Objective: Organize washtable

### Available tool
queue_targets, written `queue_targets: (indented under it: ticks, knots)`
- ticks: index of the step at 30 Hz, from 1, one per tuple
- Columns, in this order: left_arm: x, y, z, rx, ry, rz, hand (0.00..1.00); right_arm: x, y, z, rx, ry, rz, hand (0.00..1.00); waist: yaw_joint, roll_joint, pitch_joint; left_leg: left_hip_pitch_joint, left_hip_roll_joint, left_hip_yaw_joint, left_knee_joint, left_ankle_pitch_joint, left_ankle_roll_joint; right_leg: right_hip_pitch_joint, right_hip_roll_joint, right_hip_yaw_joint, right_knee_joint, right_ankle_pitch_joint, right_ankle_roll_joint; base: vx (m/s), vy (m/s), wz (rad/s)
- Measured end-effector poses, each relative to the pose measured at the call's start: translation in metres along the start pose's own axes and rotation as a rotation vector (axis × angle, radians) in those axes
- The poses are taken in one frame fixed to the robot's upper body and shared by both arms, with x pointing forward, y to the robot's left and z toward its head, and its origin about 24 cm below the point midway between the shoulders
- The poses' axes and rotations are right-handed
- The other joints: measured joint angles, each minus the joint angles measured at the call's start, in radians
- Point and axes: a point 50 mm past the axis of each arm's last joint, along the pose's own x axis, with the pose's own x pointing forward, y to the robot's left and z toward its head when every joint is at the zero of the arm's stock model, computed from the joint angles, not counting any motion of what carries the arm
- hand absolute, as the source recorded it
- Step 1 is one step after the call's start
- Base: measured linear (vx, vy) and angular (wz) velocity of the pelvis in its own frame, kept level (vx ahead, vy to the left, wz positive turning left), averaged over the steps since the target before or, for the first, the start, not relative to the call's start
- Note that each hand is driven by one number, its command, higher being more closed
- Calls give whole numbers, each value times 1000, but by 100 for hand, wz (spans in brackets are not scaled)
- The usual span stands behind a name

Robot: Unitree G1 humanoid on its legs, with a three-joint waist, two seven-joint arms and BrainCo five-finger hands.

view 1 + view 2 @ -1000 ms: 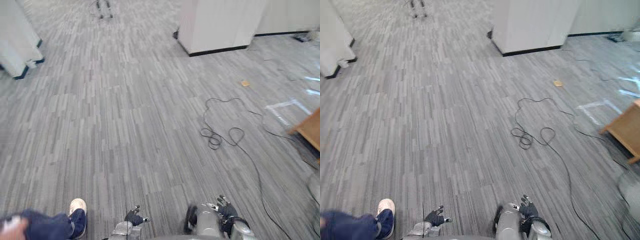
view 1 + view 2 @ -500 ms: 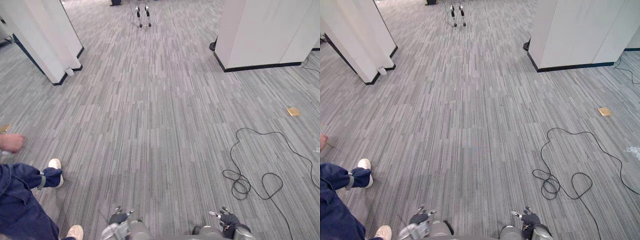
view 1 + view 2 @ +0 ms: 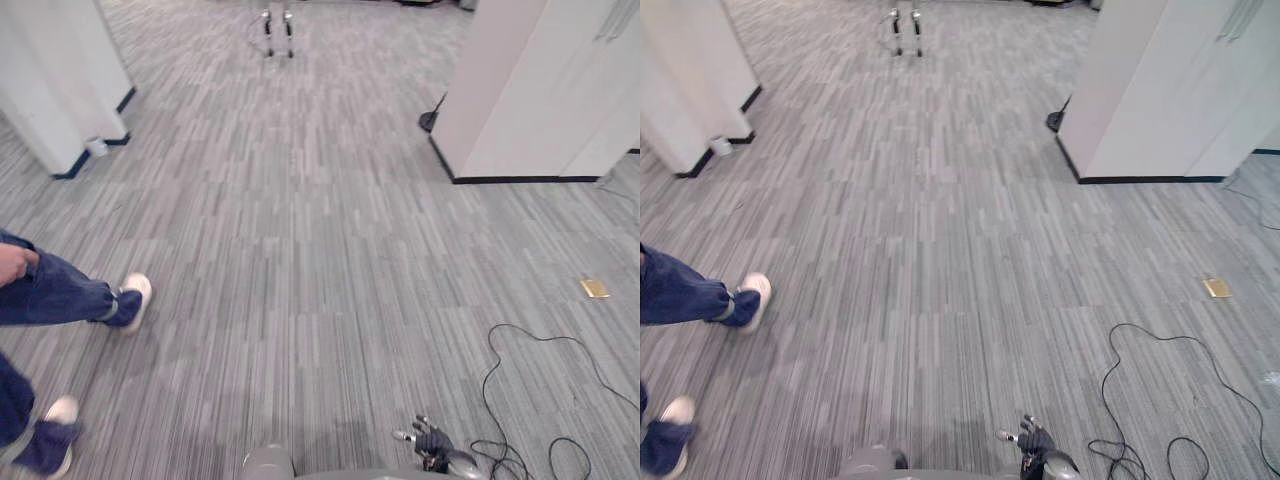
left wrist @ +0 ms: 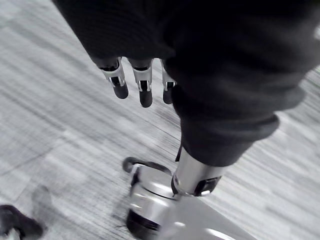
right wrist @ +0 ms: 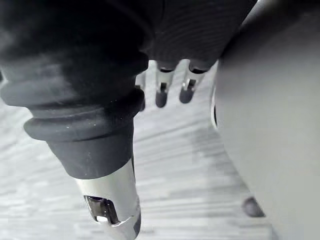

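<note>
Hands hang idle above grey striped carpet (image 3: 300, 250). The right hand (image 3: 432, 445), at five o'clock in the eye views, and the left hand (image 4: 142, 85) both hold their fingers (image 5: 161, 92) straight, loose and gripping nothing, probably because there is nothing yet to carry. At nine o'clock are a person's legs in blue trousers and white shoes (image 3: 60, 295), and at three o'clock lies a small tan floor plate (image 3: 594, 288). Farther off, a white partition wall (image 3: 530, 100) rises at one o'clock, a second white wall (image 3: 50, 90) at ten, and thin metal stand legs (image 3: 277, 18) at twelve. The wrist views settle the finger state; the eye views supply the room. Where the washtable stands cannot be told from here.
</note>
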Motion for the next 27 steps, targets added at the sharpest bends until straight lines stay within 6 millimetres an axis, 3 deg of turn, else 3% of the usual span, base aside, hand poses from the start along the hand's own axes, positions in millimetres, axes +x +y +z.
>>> queue_targets:
  ticks: [1,2,3,4,6,7,8,9,10,11,12,13,15,16,19,21,22,23,24,25,26,27]
  knots:
    - [4,-18,32,62,-93,-54,0,-1,-10,8,8,-36,-33,0,-21,20,13,58,-5,0,-51,-2,-5,-88,13,-60,-73,-49,-12,341,55,17]
    - [4,-27,47,87,-142,-83,0,-1,-17,11,14,-50,-55,0,-35,28,19,81,-8,-5,-71,-8,-12,-124,13,-95,-143,-58,-14,560,59,39]
    - [3,-46,77,117,-229,-131,0,-3,-30,19,32,-87,-91,0,-51,46,32,122,-10,-15,-96,-26,-17,-174,23,-165,-374,-38,-25,678,-22,47]
    - [0,-64,103,117,-305,-172,0,-4,-36,21,47,-93,-107,0,-63,56,41,156,-7,-16,-113,-48,-23,-196,50,-222,-658,39,-16,692,-57,58]
    - [-6,-82,128,118,-386,-213,0,-6,-36,5,106,-31,-118,0,-94,36,50,229,-20,-48,-141,-78,-34,-217,41,-254,-882,98,31,739,-159,81]
    - [-5,-83,125,145,-381,-216,0,-9,-31,-13,146,22,-120,0,-93,9,38,280,-32,-59,-114,-92,-36,-222,51,-218,-869,82,9,766,-239,64]
    - [-5,-85,120,156,-369,-219,0,-10,-34,-16,172,36,-127,0,-93,14,35,281,-11,-61,-57,-99,-48,-227,72,-161,-842,180,-52,825,-330,13]
    - [-3,-92,101,174,-309,-232,0,-13,-45,-21,169,64,-154,0,-93,68,25,217,68,-62,139,-96,-60,-230,114,-123,-769,202,-63,806,-380,-14]
    - [-2,-94,79,176,-245,-240,0,-17,-51,-28,181,82,-171,0,-88,116,18,138,149,-64,361,-24,-141,-227,158,-117,-703,210,-104,787,-371,-32]
    - [-2,-93,66,170,-205,-238,0,-17,-54,-25,182,73,-178,0,-84,138,22,111,190,-63,459,54,-182,-227,178,-114,-655,169,-139,797,-306,-79]
    - [0,-87,38,134,-107,-221,0,-15,-57,-18,166,66,-184,0,-71,167,22,58,269,-36,636,222,-206,-203,235,-92,-615,87,-151,869,-217,-108]
    - [1,-77,37,74,-95,-190,0,-15,-59,-19,155,79,-197,0,-54,183,28,-3,347,32,851,178,-197,-140,291,-60,-628,45,-162,889,-173,-110]
    - [3,-66,40,22,-110,-155,0,-15,-56,-21,141,97,-197,0,-33,152,55,-46,377,115,996,89,-160,-8,325,-22,-690,13,-153,761,-116,-62]
    - [4,-56,43,-15,-128,-130,0,-15,-52,-26,132,120,-188,0,-33,129,57,-99,354,146,987,31,-121,106,333,-5,-776,4,-138,793,-101,-41]
    - [4,-39,50,-42,-173,-107,0,-8,-42,-10,45,96,-136,0,-6,103,50,-325,310,193,750,-30,-85,285,345,31,-949,-12,-112,670,15,-50]
    - [3,-31,39,-57,-143,-92,0,-2,-27,-1,1,73,-85,0,10,86,49,-406,262,179,384,-3,-114,366,335,47,-1011,-28,-69,649,125,-68]
    - [2,-27,24,-63,-97,-80,0,-1,-19,0,-4,64,-64,0,27,83,43,-412,230,166,104,39,-157,422,332,53,-1048,-45,-31,417,132,-51]
    - [1,-26,15,-72,-72,-76,0,-1,-19,-1,-4,59,-64,0,35,86,41,-427,233,165,43,40,-159,449,335,61,-1062,-58,-9,897,355,-65]
    - [-1,-21,-1,-85,-21,-60,0,-2,-14,-9,7,78,-53,0,48,79,33,-457,231,145,71,77,-102,503,317,75,-1067,-94,22,970,401,-64]
    - [-3,-9,-17,-89,35,-28,0,-5,-4,-23,21,116,-33,0,58,34,-5,-467,179,99,142,146,-80,511,258,73,-1006,-112,44,988,420,-47]
    - [-4,-4,-21,-104,46,-14,0,-6,-2,-29,25,130,-26,0,52,17,-19,-472,147,67,175,152,-73,492,221,61,-927,-113,45,855,386,-23]
    - [-5,0,-23,-114,49,-1,0,-8,-2,-34,48,140,-17,0,50,-3,-30,-462,97,32,227,140,-52,421,146,53,-708,-99,63,834,432,5]
